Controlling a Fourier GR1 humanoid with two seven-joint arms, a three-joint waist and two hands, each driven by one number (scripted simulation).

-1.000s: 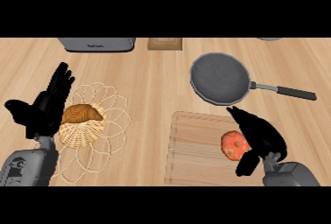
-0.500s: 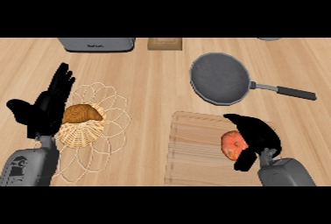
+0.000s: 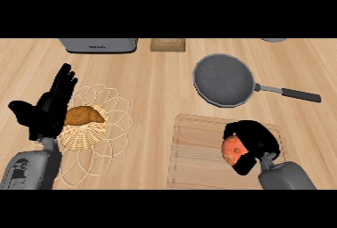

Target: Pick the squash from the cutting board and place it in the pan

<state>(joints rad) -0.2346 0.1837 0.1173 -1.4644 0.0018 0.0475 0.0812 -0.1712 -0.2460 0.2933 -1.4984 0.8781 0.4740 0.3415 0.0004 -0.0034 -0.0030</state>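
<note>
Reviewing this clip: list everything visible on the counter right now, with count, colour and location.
squash: one, orange, on the cutting board, right hand curled round it
cutting board: one, light wood, lower right
pan: one, dark grey, black handle pointing right, upper right
wire basket: one, pale, left
bread: one, brown, in the basket
appliance: one, grey, top edge
wooden block: one, top edge
left hand: black, open, resting at left
right hand: black, on the squash

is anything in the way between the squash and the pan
Nothing visible. The right robot hand is curled round the squash on the cutting board, and only bare counter lies between the board and the pan beyond it. The basket sits off to the left.
</note>
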